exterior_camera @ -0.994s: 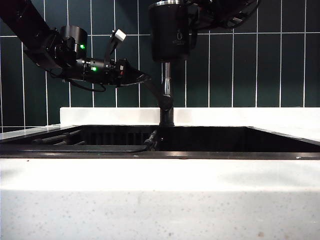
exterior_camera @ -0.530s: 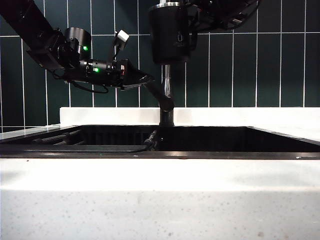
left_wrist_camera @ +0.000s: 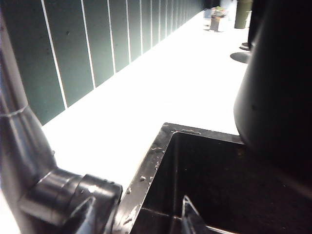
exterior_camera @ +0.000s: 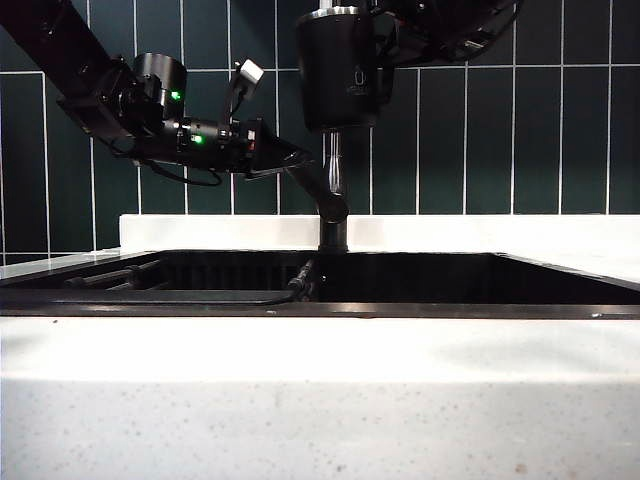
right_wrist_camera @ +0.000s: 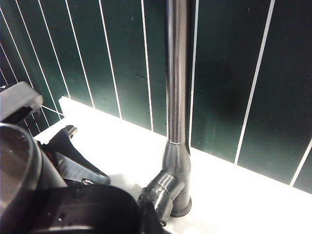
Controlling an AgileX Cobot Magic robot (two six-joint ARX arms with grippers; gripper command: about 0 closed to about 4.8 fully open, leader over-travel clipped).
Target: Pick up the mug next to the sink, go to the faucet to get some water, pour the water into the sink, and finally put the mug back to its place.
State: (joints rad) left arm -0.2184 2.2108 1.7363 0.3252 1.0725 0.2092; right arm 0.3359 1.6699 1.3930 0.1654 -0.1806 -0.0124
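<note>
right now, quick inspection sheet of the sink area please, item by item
surface: white speckled counter, bare in front of the sink.
job's things: black mug held upright high above the sink, in front of the faucet pipe; no water seen running.
clutter: a few small items far along the counter, too blurred to name.
grippers: left end effector open at the faucet lever, contact unclear; right end effector shut on the mug's handle side.
cables: a black cable loops under the left arm.
surroundings: dark green tile wall.
</note>
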